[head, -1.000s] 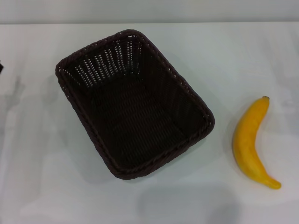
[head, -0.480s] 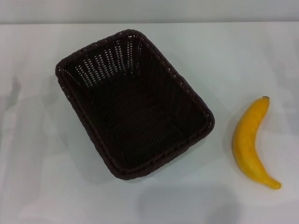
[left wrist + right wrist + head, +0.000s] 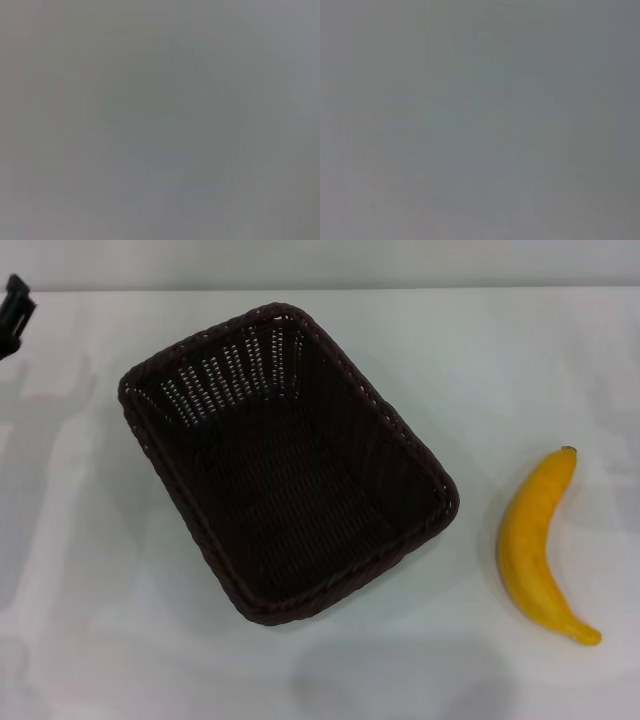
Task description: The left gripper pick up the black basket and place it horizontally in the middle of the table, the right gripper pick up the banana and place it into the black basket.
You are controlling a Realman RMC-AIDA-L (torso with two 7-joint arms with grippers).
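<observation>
The black basket point(image 3: 285, 465) stands on the white table point(image 3: 90, 570), left of centre in the head view, turned at a slant with its open top up and nothing inside. The banana point(image 3: 540, 545) lies on the table to the basket's right, apart from it, its dark stem tip pointing to the far side. The left gripper point(image 3: 14, 312) just shows as a black tip at the far left edge, well away from the basket. The right gripper is out of view. Both wrist views show only plain grey surface.
The table's far edge meets a grey wall along the top of the head view. Bare tabletop lies in front of the basket and between basket and banana.
The left gripper's black tip has come into the head view at the far left edge. The basket and the banana have not moved.
</observation>
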